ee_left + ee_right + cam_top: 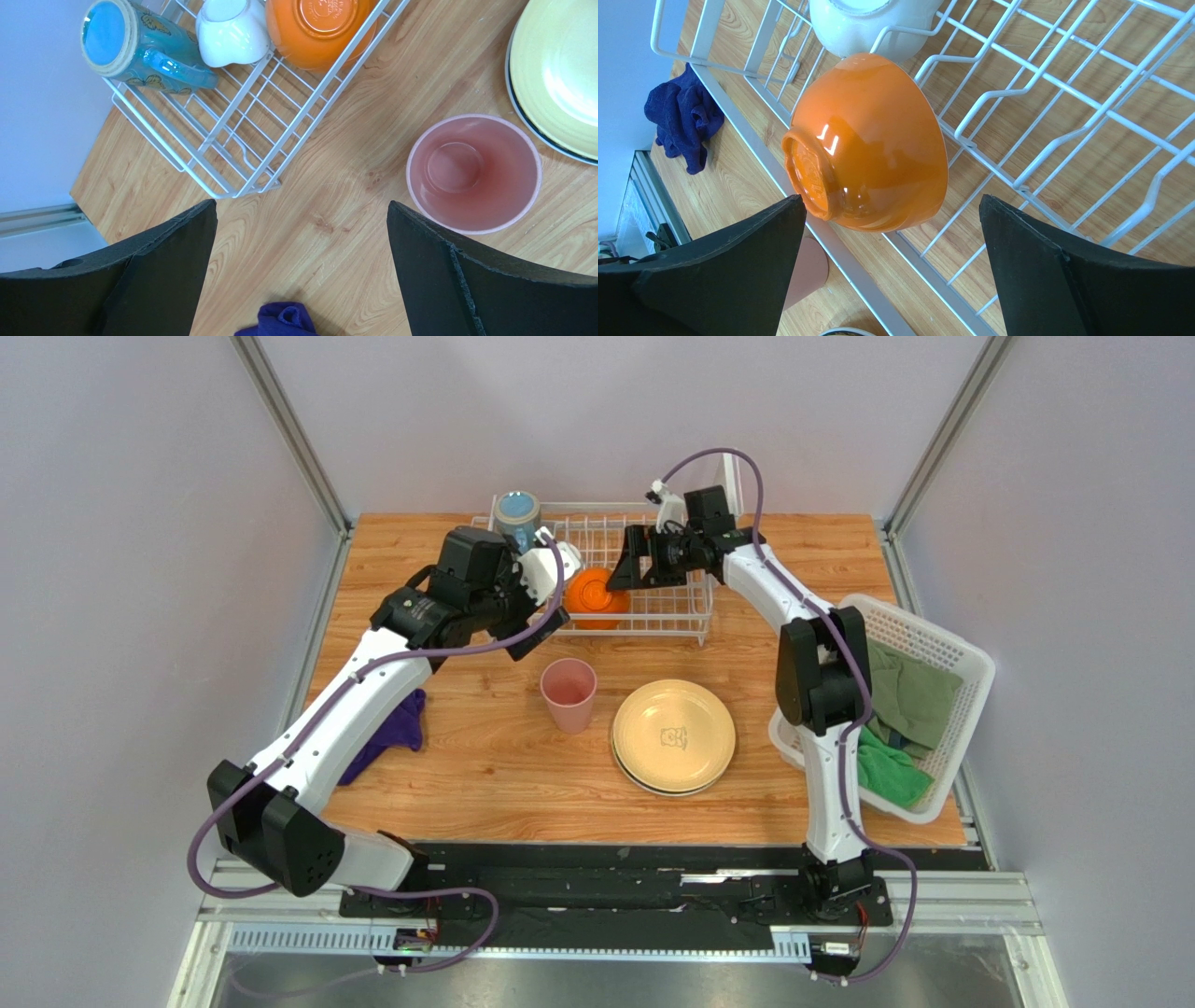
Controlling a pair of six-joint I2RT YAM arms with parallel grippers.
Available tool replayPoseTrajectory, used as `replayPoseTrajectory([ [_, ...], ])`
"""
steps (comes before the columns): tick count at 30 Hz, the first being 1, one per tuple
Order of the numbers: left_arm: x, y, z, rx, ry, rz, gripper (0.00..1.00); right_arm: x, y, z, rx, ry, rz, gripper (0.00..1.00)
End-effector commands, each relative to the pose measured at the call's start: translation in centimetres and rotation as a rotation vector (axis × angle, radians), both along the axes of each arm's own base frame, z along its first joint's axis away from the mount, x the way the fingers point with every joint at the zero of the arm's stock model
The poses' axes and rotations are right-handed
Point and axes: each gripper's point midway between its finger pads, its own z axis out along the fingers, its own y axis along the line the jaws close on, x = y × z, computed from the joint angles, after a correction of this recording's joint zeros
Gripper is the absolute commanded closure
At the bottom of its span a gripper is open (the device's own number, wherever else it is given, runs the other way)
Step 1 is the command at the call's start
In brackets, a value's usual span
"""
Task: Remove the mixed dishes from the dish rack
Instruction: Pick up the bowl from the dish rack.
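— Wooden table (pixel 477 798), grey walls around it. What sits at its left?
— Only a purple cloth (pixel 393 728), crumpled beside the left arm. Further in, the left gripper (pixel 300 204) hangs over bare wood just off the near-left corner of the dish rack (pixel 673 616). Its jaws are spread, with nothing between them.
— And inside the rack?
— At the far-left corner there's the blue mug (pixel 516 514), with the small white bowl (pixel 231 31) just beside it. Next comes the orange bowl (pixel 871 147), tipped on its side by the near rail, foot ring facing outward.
— Does the right gripper (pixel 892 203) grip it?
— No. Its fingers stand wide apart, one to either side of the bowl. Whether either touches it I cannot tell.
— What is out of the rack?
— On the table in front, the pink tumbler (pixel 568 693) stands upright. To its right the cream-yellow plate (pixel 673 732) is stacked on the dark-rimmed plate (pixel 631 776). Far right, a white lattice basket (pixel 954 665) holds green cloths (pixel 912 703).
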Motion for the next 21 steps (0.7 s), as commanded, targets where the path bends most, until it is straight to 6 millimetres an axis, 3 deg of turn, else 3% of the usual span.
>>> replayPoseTrajectory([
  [1,0.0,0.4,1.5,-0.026,-0.043,0.021,0.01,0.7,1.1,0.8,0.04,-0.028,0.032,0.01],
  [21,0.4,0.6,0.7,-0.007,-0.038,0.033,0.01,0.2,2.9,-0.7,0.125,0.027,0.139,0.01],
])
